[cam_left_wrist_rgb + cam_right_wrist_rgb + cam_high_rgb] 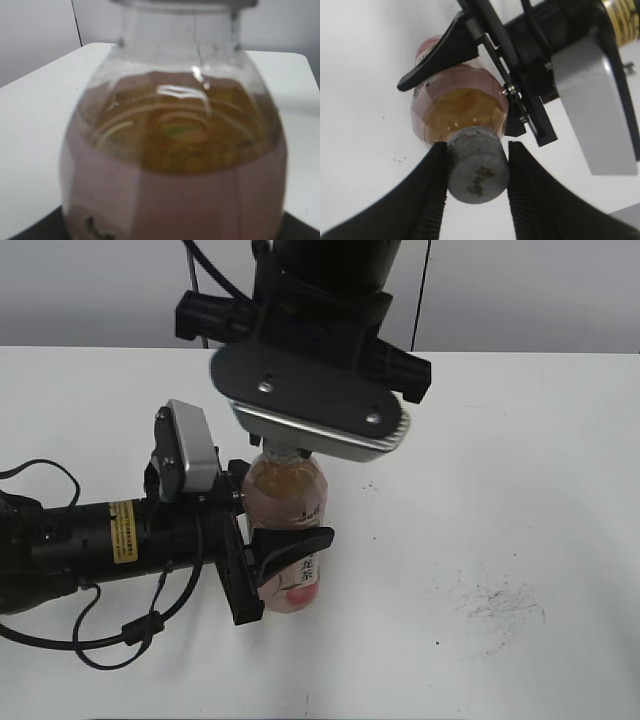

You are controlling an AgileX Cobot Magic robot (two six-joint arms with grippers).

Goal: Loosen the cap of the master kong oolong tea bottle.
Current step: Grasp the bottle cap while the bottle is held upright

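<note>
The master kong oolong tea bottle [287, 496] stands upright on the white table, amber-pink tea inside and a pink label. My left gripper [288, 562] comes in from the left and is shut on the bottle's body at label height. The bottle fills the left wrist view [175, 150]. My right gripper [476, 147] comes down from above. Its two black fingers press on both sides of the light-grey cap [477, 169], which has a dark mark on top. In the exterior view the cap is hidden under the right wrist's plate [315, 400].
The white table [520, 460] has dark scuff marks [500, 605] at the right front. Black cables [100, 640] trail beside the left arm at the left front. A grey wall stands behind the table's far edge.
</note>
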